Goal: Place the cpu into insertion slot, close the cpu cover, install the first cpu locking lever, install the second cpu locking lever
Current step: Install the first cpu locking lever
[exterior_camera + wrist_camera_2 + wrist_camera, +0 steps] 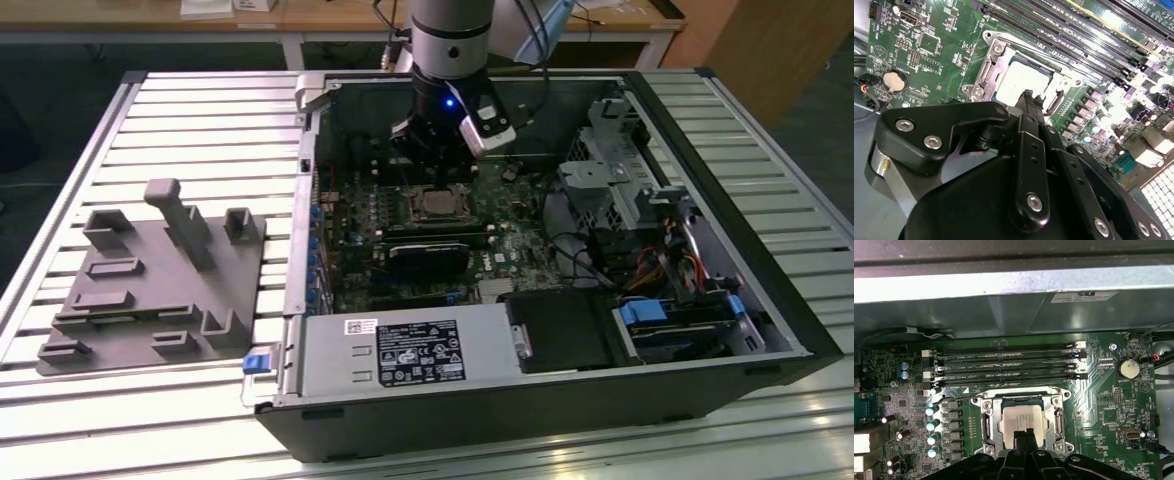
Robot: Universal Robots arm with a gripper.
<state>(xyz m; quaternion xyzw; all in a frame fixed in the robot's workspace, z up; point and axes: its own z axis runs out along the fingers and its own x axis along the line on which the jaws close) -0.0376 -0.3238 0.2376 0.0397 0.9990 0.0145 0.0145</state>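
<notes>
A grey moulded fixture (147, 290) rests on the slatted metal table (160, 110) toward the exterior view's left, with a wooden bench (334, 20) along the room's far side behind it. Just beside the fixture stands the open computer case (534, 410), its green motherboard (521, 260) lying flat inside. There the cpu (1021, 421) sits in the insertion slot (1021, 401), near long black memory slots (1004, 365). The cpu cover (988, 415) lies flat around its pale face. The gripper (1023, 436) hangs over the chip's edge, fingertips (1018, 437) pressed together with nothing between them. Drive bays (667, 320) fill the case toward the exterior view's right.
</notes>
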